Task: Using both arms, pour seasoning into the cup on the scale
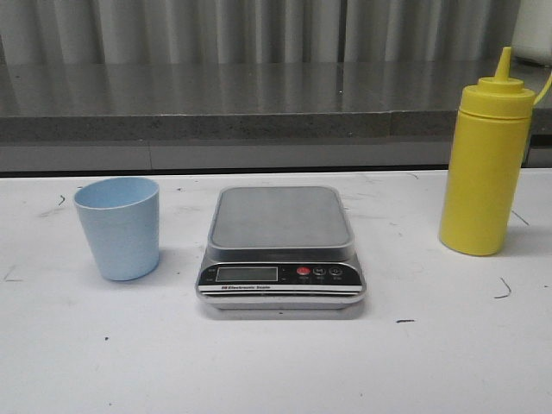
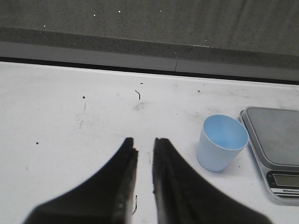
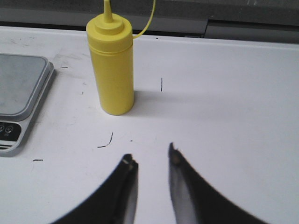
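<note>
Front view — seasoning (image 1: 483, 172) tether cut off

Table (image 1: 276, 371): white, scuffed with dark marks.
Left: light blue cup (image 1: 118, 226), upright.
Middle: scale (image 1: 281, 250), platform bare.
Right: yellow seasoning bottle (image 1: 486, 164), upright.

The scale (image 1: 281, 252) is topped with brushed, matt steel and fronted by a glossy black panel. Matt light blue plastic is seen on the cup (image 1: 119, 226), smooth yellow plastic on the seasoning (image 1: 485, 164). The white worktop (image 1: 448, 354) is matt and scuffed.
</note>
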Controlling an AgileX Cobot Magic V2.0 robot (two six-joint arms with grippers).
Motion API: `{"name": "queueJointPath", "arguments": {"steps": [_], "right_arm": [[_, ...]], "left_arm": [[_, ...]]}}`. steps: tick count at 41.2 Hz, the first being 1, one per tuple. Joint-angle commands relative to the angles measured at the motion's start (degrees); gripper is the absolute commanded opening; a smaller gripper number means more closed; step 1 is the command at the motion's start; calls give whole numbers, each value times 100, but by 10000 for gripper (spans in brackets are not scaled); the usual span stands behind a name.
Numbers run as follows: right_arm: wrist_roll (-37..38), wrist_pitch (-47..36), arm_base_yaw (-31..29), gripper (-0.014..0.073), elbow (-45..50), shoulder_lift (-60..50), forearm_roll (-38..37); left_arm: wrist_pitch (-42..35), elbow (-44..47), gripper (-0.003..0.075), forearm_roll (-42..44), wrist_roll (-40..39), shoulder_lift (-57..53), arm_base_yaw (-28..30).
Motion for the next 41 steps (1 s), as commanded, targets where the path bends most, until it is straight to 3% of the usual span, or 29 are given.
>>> {"name": "queueJointPath", "arguments": {"steps": [1, 4, 7, 21, 41], "right_arm": [[-73, -323, -26, 458, -143, 81, -81], [-73, -323, -26, 504, -143, 81, -81], [-73, -333, -26, 506, -143, 81, -81], [-73, -316, -26, 506, -143, 81, -81], [-73, -316, -26, 506, -143, 81, -81]], "left_arm": [[-384, -142, 336, 1, 10, 92, -35], [-376, -142, 459, 25, 10, 92, -35], [-301, -153, 515, 120, 10, 92, -35], [374, -628, 515, 154, 23, 719, -293], [727, -1728, 514, 29, 33, 3477, -1550]]}}
